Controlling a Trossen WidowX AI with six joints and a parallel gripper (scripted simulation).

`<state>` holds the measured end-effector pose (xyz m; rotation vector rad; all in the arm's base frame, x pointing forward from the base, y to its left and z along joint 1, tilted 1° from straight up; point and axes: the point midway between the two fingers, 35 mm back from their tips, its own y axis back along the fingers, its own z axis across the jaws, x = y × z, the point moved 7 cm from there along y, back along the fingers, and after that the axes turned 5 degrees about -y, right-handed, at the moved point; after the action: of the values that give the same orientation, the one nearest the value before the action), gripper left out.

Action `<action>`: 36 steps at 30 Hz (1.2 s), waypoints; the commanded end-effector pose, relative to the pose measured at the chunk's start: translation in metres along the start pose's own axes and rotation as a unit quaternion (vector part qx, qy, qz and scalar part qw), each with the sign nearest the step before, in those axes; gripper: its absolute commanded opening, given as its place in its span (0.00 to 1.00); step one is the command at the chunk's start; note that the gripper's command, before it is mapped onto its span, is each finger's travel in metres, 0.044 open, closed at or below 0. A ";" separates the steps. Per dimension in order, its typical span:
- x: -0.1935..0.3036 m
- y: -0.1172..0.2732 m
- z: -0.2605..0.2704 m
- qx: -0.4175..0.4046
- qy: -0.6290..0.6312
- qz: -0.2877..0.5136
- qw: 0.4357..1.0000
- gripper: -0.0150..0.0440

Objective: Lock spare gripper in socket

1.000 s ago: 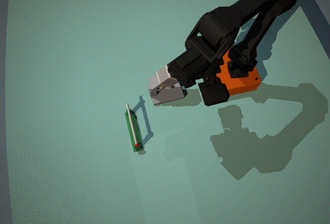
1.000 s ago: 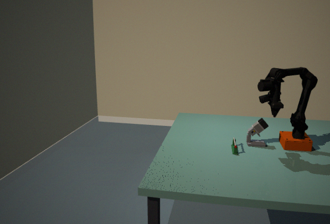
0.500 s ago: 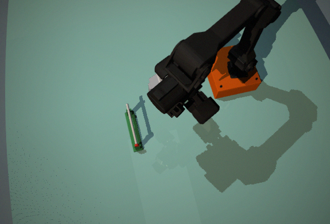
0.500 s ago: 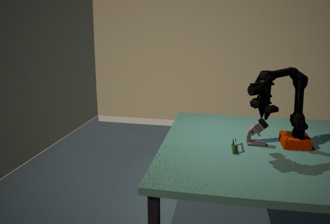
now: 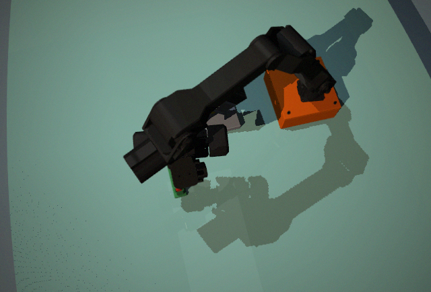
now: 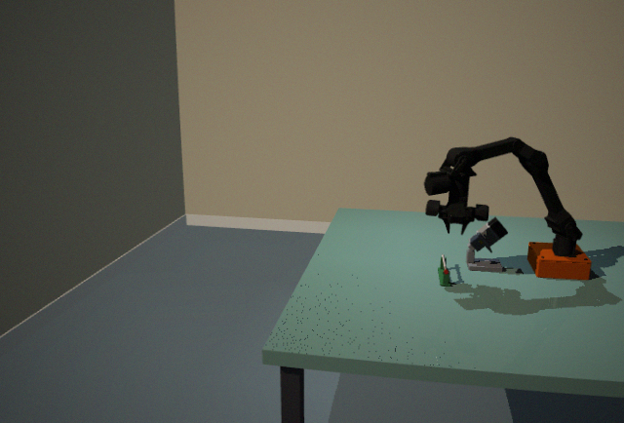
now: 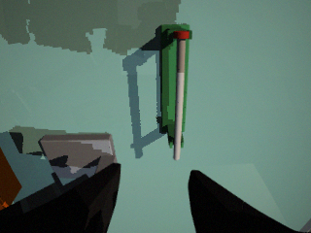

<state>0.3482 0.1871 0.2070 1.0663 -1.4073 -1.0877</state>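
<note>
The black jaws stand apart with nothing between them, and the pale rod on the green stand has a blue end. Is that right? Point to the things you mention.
Not quite: the rod (image 6: pixel 444 262) (image 7: pixel 179 97) on the green stand (image 5: pixel 180 195) (image 6: pixel 442 278) (image 7: pixel 167 83) has a red end (image 5: pixel 178 190) (image 6: pixel 446 271) (image 7: pixel 182 35), not blue, as the wrist view shows. The black jaws do stand apart, with nothing between them.

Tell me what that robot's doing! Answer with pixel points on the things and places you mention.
The black robot arm (image 5: pixel 229 77) (image 6: pixel 493 148) is reaching out over the table, with its gripper (image 5: pixel 201 146) (image 6: pixel 455 232) (image 7: pixel 155 175) pointing down. The fingers are partly open and hold nothing. Near it, a white rod with a red end (image 5: pixel 178 190) (image 6: pixel 443 260) (image 7: pixel 180 97) rests on a green stand (image 5: pixel 179 195) (image 6: pixel 442 276) (image 7: pixel 167 83). The gray piece (image 5: pixel 226 122) (image 6: pixel 484 265) (image 7: pixel 80 148) sits closer to the orange base (image 5: pixel 306 107) (image 6: pixel 562 269) (image 7: pixel 7 180).
</note>
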 end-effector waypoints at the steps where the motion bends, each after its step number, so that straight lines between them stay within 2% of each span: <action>1: -0.003 -0.010 -0.022 0.011 0.071 0.009 0.997 0.56; 10: -0.001 -0.014 -0.024 0.011 0.071 0.009 0.997 0.56; 23: -0.016 -0.081 -0.022 0.011 0.071 0.009 0.997 0.56; 36: -0.020 -0.098 -0.022 0.011 0.070 0.009 0.997 0.56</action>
<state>0.3787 0.1867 0.1157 1.1307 -1.3200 -0.9727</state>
